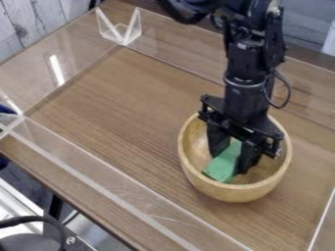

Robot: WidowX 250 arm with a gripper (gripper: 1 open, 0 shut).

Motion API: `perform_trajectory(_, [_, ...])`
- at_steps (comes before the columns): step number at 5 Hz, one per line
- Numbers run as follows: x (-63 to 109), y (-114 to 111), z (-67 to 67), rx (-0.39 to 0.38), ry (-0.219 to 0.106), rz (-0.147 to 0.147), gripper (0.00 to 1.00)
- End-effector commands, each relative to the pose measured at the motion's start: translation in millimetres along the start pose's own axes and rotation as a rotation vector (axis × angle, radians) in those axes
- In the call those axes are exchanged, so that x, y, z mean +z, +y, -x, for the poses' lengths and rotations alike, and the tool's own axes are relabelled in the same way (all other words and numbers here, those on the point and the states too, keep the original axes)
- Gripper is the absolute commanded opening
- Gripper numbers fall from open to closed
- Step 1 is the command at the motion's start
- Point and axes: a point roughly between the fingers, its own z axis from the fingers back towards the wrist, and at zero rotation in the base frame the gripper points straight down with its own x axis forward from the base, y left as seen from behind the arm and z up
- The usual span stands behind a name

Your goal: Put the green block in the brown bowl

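Green block (225, 165) sits inside the brown bowl (197, 173), leaning on the near-left inner wall, directly under the gripper (240, 143). Gripper points down into the bowl, fingers partly spread, flanking the block's upper end. Cannot tell whether they grip it or stand clear; the fingers hide the block's top.
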Motion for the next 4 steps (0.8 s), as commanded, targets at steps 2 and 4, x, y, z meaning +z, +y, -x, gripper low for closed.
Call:
perform_trajectory(2, [14.2,-5.2,-4.3,-0.026,-0.055,0.005,0.00])
perform_trajectory(4, [17.4,-6.7,-2.3,-0.038,-0.059,0.010,0.00])
